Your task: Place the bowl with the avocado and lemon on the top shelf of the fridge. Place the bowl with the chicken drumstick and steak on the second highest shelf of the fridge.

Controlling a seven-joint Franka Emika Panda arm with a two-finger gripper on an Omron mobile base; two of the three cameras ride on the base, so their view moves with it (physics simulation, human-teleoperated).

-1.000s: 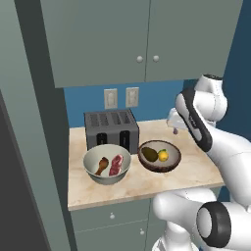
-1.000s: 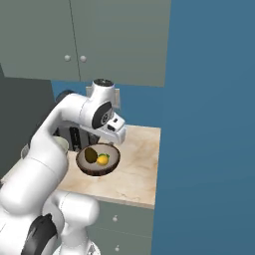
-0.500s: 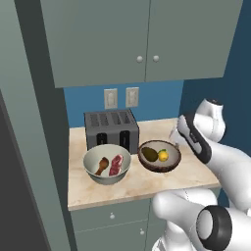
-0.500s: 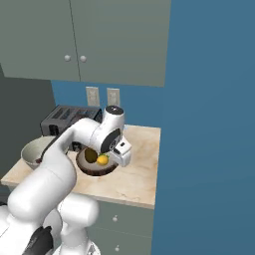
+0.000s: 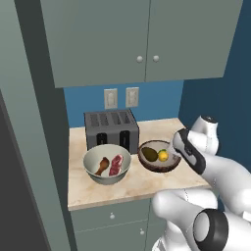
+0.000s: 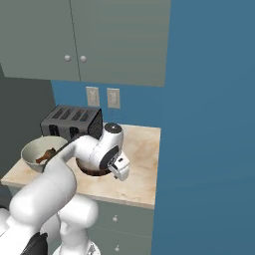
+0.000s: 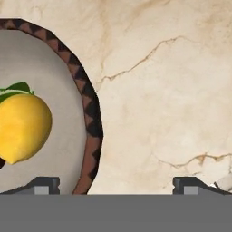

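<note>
We are seeing the dark wooden bowl (image 5: 158, 158) sitting on the marble counter (image 5: 127, 185) beside the toaster (image 5: 111, 130), holding a glossy lemon (image 7: 21, 127) and an avocado (image 5: 149, 154). Since a second ago the gripper (image 7: 115, 185) has been dropping toward the bowl's zigzag rim, jaws spread wide, straddling it.

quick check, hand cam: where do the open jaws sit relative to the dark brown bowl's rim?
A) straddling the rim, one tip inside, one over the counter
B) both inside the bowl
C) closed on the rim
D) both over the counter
A: in the hand view the dark brown bowl's patterned rim runs up between the two fingertips, one over the tan inside, the other over the marble counter.
</note>
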